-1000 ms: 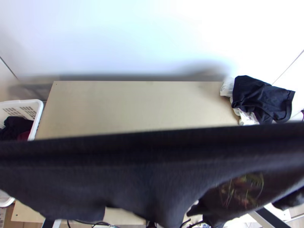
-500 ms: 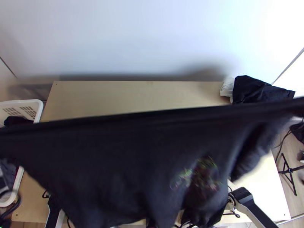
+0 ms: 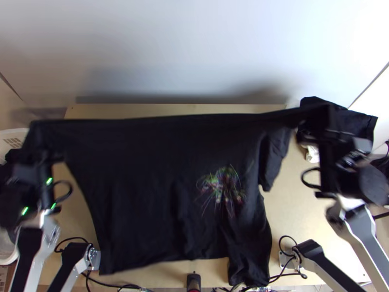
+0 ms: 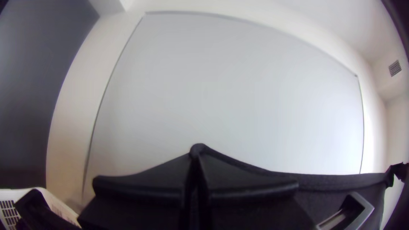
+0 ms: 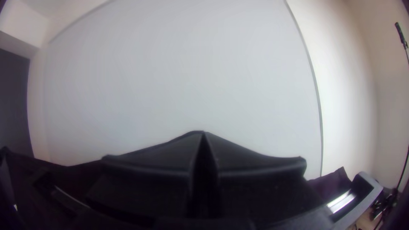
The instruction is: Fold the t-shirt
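A big white wall (image 3: 194, 48) stood behind a light brown wooden table (image 3: 311, 214), and a white plastic basket (image 3: 13, 132) with little holes was at the table's left side. The black cloth t-shirt (image 3: 141, 185), with a green and pink picture (image 3: 223, 187) on it, was stretched out wide over the table between the two arms. The left gripper (image 4: 197, 150) had its wide black fingers pinched together on one end of the shirt's far edge. The right gripper (image 5: 203, 135) was clamped on the other end of that edge. The shirt was not folded, so I think this was the step of getting it spread and flat. Next, both arms would need to bring it down gently and lay it smooth, because the loose part near the front right looked bunched and could get stuck under the rest. The top view showed the picture and the low parts hanging toward the front of the table. The left wrist view gave a look along the shirt's edge, with the right gripper far off at its end. The right wrist view showed a tall, thin black pole (image 5: 400, 35) beside the wall.
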Tool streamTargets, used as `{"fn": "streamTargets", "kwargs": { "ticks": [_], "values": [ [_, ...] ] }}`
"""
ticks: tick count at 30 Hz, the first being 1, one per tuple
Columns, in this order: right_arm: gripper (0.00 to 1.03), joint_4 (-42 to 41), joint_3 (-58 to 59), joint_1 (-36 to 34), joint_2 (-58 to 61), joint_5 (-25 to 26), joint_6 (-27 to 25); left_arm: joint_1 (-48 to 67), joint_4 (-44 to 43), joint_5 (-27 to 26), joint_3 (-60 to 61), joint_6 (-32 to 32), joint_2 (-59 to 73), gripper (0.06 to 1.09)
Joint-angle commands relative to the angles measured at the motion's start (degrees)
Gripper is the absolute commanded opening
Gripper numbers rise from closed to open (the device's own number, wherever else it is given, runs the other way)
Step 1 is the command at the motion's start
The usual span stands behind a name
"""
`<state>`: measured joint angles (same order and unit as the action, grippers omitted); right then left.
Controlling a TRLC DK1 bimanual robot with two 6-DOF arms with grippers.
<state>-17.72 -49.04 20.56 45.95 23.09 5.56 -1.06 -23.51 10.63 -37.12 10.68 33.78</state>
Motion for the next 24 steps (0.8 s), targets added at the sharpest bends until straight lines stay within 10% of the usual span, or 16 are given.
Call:
{"fn": "streamTargets", "kwargs": {
  "ticks": [1,24],
  "values": [
    [0.03,-10.4,2.2,-2.2,15.6,-0.6,1.8,6.3,-15.7,4.3,-0.1,0.7,22.8,0.09],
    [0.03,-11.0,-38.2,-9.8,65.1,-0.6,3.6,1.9,-19.6,5.6,-29.8,-1.4,70.1,0.09]
  ]
}}
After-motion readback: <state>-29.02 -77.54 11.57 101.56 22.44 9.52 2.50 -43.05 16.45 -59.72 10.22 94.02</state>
